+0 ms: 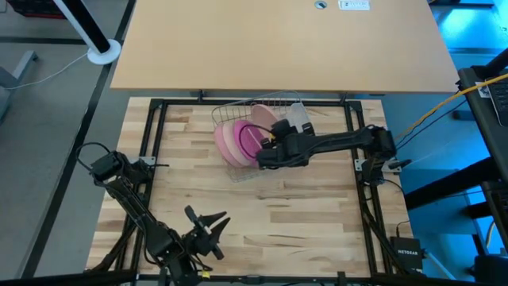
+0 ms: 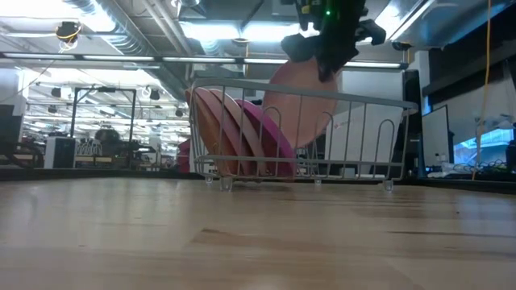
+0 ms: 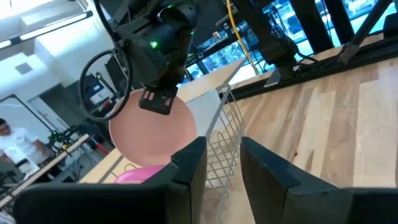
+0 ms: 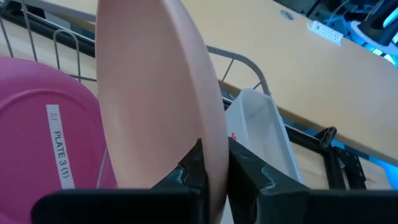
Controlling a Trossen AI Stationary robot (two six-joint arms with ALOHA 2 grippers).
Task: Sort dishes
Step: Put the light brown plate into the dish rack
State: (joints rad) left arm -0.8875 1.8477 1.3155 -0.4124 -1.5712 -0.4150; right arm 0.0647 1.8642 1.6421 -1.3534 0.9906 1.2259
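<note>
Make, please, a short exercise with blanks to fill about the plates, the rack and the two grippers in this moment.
1. The right gripper is shut on the edge of the pale ____ plate.
2. That plate hangs on edge above the silver wire ____, where other plates already stand.
3. The label "PLATE 3 (1)" is on the ____ plate.
4. The left gripper waits near the table's front edge and holds ____.

Missing words: peach; rack; magenta-pink; nothing
</note>
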